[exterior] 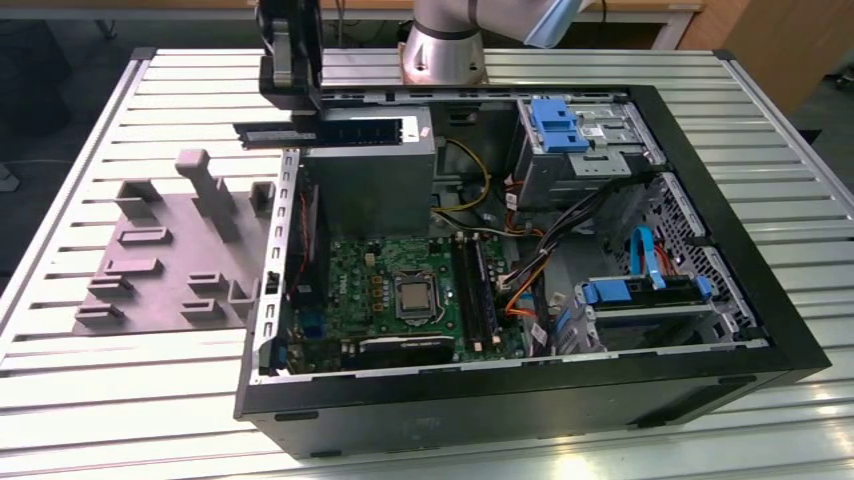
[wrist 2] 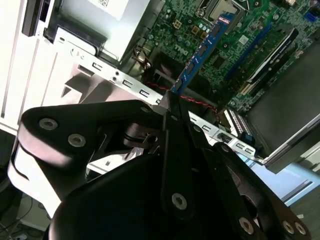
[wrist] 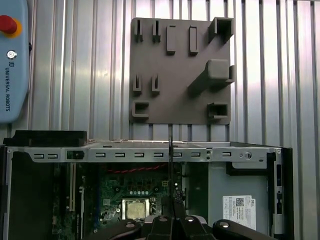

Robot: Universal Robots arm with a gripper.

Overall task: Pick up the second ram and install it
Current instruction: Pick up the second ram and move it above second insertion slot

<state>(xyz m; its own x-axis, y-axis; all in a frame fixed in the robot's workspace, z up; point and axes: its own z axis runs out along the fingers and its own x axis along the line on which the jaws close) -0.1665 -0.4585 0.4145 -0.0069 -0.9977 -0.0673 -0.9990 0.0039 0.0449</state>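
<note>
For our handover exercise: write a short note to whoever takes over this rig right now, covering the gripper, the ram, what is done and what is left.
Gripper: shut on the second ram.
Where: the ram hangs in the air over the case's edge, beside the silver power supply, apart from the grey holder.
Done: the ram is picked up.
Left: it is not yet in the motherboard slots.

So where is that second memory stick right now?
The second ram is clamped in the end effector, held in the air close by the silver power supply box, toward the exterior view's upper left.
</note>
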